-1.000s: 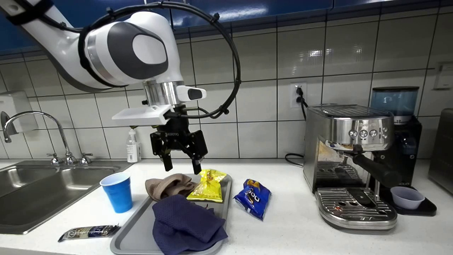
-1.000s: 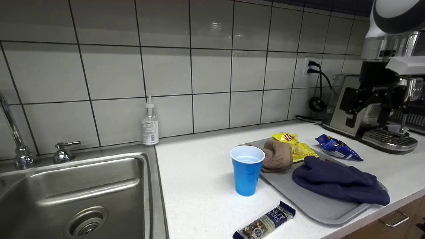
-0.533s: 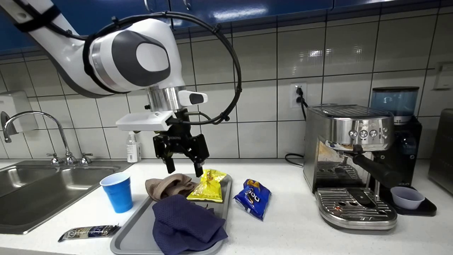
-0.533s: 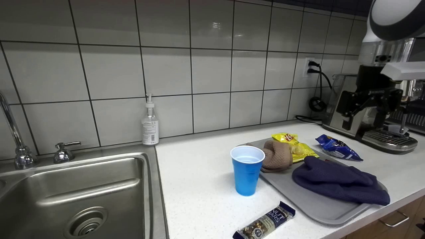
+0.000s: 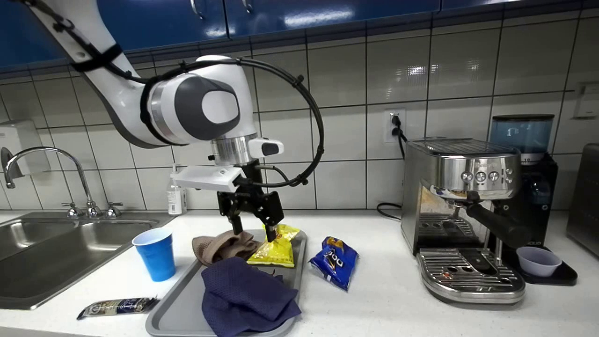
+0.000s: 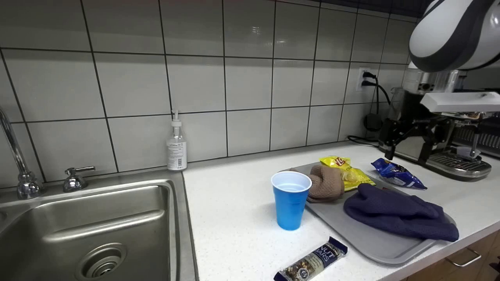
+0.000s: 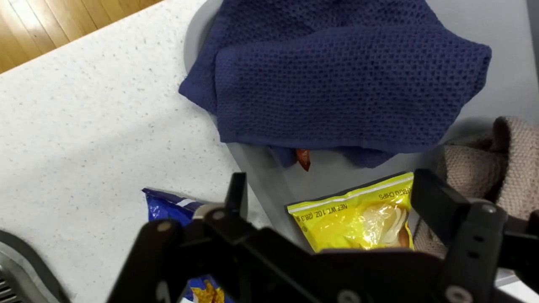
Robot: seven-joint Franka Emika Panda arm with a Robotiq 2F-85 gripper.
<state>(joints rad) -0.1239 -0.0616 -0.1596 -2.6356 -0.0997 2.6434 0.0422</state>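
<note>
My gripper (image 5: pixel 254 233) points down, its jaws wide apart with nothing between them. It hangs above the grey tray (image 5: pixel 180 306), nearest to a yellow bag of potato chips (image 5: pixel 276 252). In the wrist view the yellow bag (image 7: pixel 349 221) shows between the two fingers, its lower part hidden by the gripper body. A crumpled brown cloth (image 6: pixel 326 183) lies beside the bag on the tray. A folded navy cloth (image 7: pixel 337 88) covers the tray's front part, and a small reddish tip (image 7: pixel 303 159) pokes out from under it. Off the tray lies a blue chip bag (image 5: pixel 335 263).
A blue cup (image 6: pixel 291 201) stands upright by the tray, with a nut bar (image 6: pixel 312 261) lying near it. The sink (image 6: pixel 105 222) and a soap bottle (image 6: pixel 177 146) are on one side. A coffee machine (image 5: pixel 463 210) stands on the opposite side, against the tiled wall.
My gripper has come down toward the tray, shifting slightly right in an exterior view and left in an exterior view. The jaws have stayed open; the objects on the counter have not moved.
</note>
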